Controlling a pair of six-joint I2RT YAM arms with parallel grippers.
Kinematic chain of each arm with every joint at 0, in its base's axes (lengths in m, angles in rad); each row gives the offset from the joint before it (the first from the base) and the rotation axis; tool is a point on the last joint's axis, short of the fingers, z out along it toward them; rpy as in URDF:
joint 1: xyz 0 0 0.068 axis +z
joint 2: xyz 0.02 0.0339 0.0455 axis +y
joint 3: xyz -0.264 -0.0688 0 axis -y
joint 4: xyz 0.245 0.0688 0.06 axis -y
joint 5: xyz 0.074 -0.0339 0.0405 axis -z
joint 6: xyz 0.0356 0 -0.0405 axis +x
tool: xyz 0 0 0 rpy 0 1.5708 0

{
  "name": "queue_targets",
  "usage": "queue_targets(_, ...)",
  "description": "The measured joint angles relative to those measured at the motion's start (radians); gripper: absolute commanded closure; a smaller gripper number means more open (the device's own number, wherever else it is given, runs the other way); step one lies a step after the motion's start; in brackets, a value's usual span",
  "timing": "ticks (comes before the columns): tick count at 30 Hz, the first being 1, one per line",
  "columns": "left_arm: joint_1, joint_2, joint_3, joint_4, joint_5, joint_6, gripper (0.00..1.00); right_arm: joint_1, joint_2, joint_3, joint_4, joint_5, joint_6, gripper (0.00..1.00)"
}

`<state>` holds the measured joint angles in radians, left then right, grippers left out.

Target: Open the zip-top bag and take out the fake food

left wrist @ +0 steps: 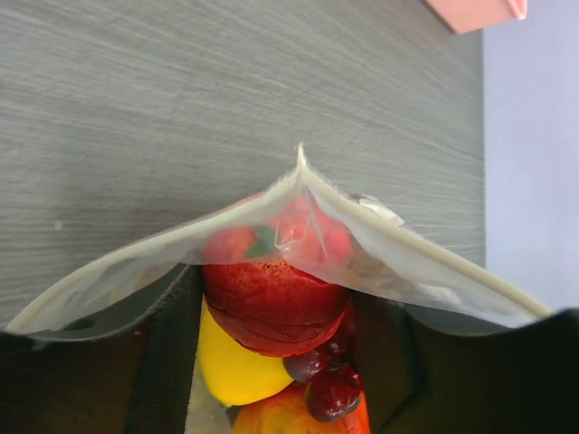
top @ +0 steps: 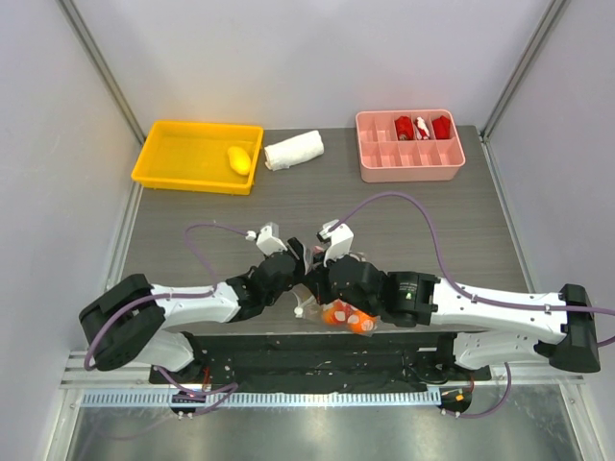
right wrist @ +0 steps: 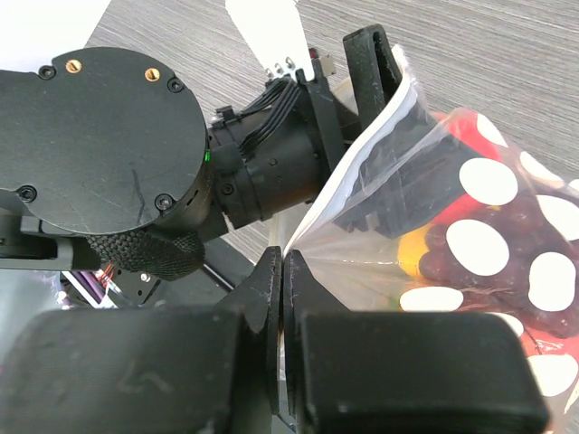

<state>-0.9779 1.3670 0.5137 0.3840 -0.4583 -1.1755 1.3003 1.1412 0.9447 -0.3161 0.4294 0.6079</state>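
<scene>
The zip-top bag (top: 309, 309) hangs between both grippers at the near table edge, with orange fake food (top: 346, 316) showing inside. My right gripper (right wrist: 285, 262) is shut on the bag's (right wrist: 380, 231) rim; white dots, grapes (right wrist: 457, 262) and a yellow piece (right wrist: 412, 244) show through it. My left gripper (left wrist: 280, 294) has its jaws wide apart at the bag's mouth, with the rim film (left wrist: 407, 262) draped over them. Between them I see a red fruit (left wrist: 271, 303), a yellow piece (left wrist: 231, 366), grapes (left wrist: 330, 389) and an orange piece (left wrist: 276, 418). In the top view the left gripper (top: 293, 272) and right gripper (top: 319, 279) almost touch.
A yellow bin (top: 183, 154) at the back left holds a yellow piece (top: 238, 158). A rolled white cloth (top: 293, 151) lies beside it. A pink divided tray (top: 410, 161) with red items stands at the back right. The left arm's wrist (right wrist: 118, 145) is close to my right gripper.
</scene>
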Motion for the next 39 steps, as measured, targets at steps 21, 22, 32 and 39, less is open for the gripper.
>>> queue_targets(21, 0.000, -0.400, 0.019, -0.313, 0.113, 0.163, 1.00, 0.000, -0.033, -0.025, -0.026, 0.111, -0.021, 0.99)
queue_targets(22, 0.000, -0.444, 0.029, -0.380, 0.106, 0.164, 1.00, 0.000, -0.035, -0.029, -0.029, 0.115, -0.024, 0.99)
queue_targets(32, 0.064, -0.566, 0.421, -0.999, -0.123, 0.398, 1.00, 0.000, -0.071, -0.048, -0.053, 0.138, -0.035, 0.99)
queue_targets(39, 0.153, -0.549, 0.427, -0.828, -0.377, 0.645, 1.00, 0.000, -0.071, -0.048, -0.056, 0.138, -0.037, 0.99)
